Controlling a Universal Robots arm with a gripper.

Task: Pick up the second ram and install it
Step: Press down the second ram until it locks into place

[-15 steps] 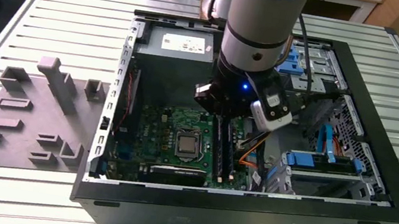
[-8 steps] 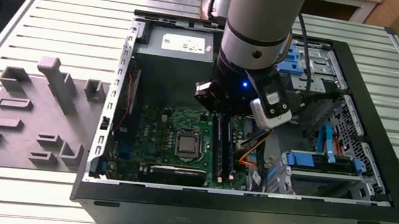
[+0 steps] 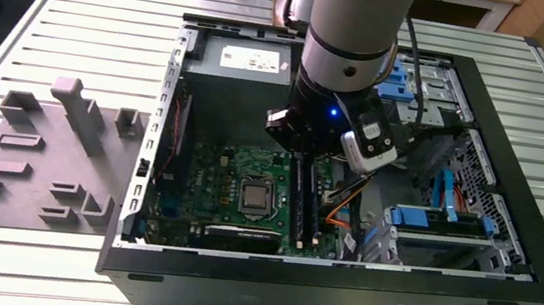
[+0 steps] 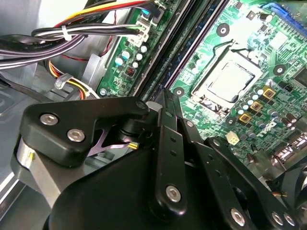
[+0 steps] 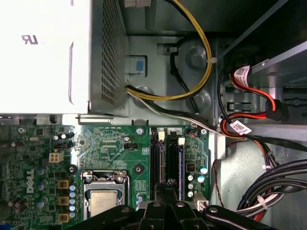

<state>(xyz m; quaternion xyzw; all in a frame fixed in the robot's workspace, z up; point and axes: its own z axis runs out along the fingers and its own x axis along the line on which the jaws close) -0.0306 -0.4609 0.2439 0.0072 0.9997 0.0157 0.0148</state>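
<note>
Hovering: gripper (image 3: 299, 155) hangs inside the open PC case (image 3: 514, 282), pointing straight down at the memory slots (image 3: 303, 202).
Gripper tip: in both wrist views it narrows to a thin point (image 4: 165, 98) (image 5: 165, 188) right over the slot row, at or just above it; contact can't be judged.
Jaws: the links run close together towards the tip, and they are shut, but I can't tell whether they hold anything.
Ram: a dark strip (image 5: 172, 162) stands on edge among the slots in the first wrist view, in line with the tip. It is hard to separate from the slots, and I can't tell if it is seated.
Slots: long, black, pale clips at the far ends, running side by side next to the CPU socket (image 5: 103, 201).
Board: green motherboard (image 3: 204, 183) lying flat on the case floor.
PSU: silver box (image 3: 241, 56) at the far end of the case, with yellow and black cables (image 5: 204, 72) running off it.
Tray: grey tray (image 3: 19, 198) with raised blocks on the table (image 3: 109, 4), on the exterior view's left, well apart from the gripper.
Drive bay: blue-clipped bays (image 3: 436, 223) on the exterior view's right of the case.
</note>
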